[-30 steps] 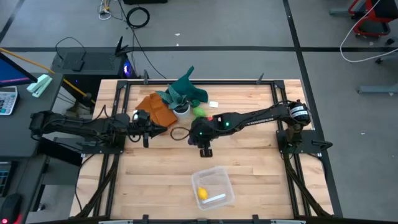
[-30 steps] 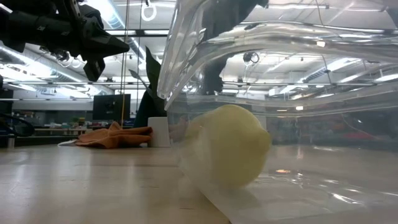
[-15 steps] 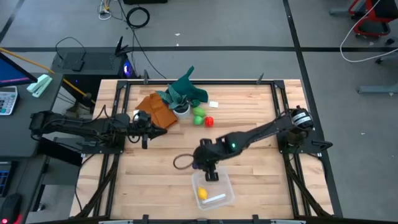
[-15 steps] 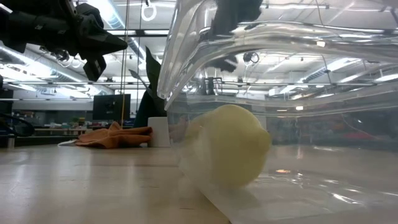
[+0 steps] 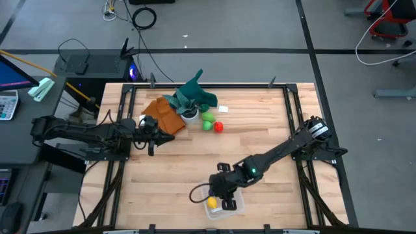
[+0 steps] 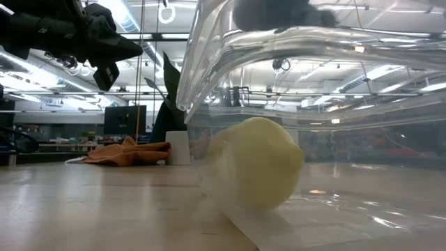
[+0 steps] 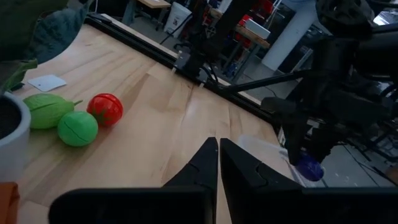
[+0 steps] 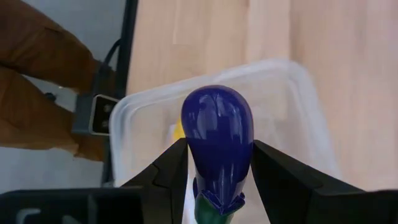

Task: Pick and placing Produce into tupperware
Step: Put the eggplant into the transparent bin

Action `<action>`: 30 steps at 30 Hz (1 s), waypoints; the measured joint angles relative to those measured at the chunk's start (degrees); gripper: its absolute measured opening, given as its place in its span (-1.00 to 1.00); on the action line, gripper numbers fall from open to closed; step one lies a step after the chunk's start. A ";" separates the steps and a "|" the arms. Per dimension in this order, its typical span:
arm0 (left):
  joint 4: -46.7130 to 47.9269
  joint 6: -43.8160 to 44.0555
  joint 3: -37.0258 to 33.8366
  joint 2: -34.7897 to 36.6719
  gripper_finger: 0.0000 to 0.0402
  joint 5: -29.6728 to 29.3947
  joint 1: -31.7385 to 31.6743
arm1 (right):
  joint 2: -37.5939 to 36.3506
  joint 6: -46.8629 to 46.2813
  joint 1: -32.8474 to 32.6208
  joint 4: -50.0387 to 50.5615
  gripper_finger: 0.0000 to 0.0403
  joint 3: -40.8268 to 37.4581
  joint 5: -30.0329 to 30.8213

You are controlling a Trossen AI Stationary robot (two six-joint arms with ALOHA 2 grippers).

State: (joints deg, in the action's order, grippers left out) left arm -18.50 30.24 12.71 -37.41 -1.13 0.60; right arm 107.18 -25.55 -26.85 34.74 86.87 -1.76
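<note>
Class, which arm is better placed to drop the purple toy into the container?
Right: its pincer grips the purple toy directly above the tupperware. The left pincer waits by the cloth.

A robotics lab or workshop. The wooden table (image 5: 162, 175) sits in a black metal frame (image 5: 305, 169) on a grey concrete floor (image 5: 260, 26) strewn with cables (image 5: 144, 17). Beyond the table run open ceilings with strip lights (image 6: 21, 82), workbenches (image 7: 255, 31) and a monitor (image 5: 13, 71).

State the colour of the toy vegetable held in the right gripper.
Glossy purple-blue, with a green stem end: the toy vegetable, best seen in the right wrist view.
</note>
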 joint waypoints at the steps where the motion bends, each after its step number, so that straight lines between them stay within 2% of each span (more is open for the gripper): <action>1: 0.01 0.00 0.00 0.00 -0.91 0.35 0.00 | 0.00 -0.48 -0.52 0.00 -0.34 0.00 0.04; 6: 0.02 0.02 0.00 0.00 -0.94 1.66 0.02 | 0.00 -1.90 -2.35 -0.15 -0.34 -0.82 0.09; 14: 0.00 -0.24 0.00 0.00 -0.87 1.69 0.00 | 0.02 -0.51 -2.53 -0.20 -0.34 -5.15 0.79; 30: 0.11 -1.38 0.00 0.00 -0.90 1.69 0.00 | 0.02 6.56 -1.99 -10.31 -0.34 -12.32 -0.10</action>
State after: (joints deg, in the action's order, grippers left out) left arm -18.39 28.86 12.71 -37.41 0.56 0.60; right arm 107.20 -18.98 -28.85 24.43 74.55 -1.85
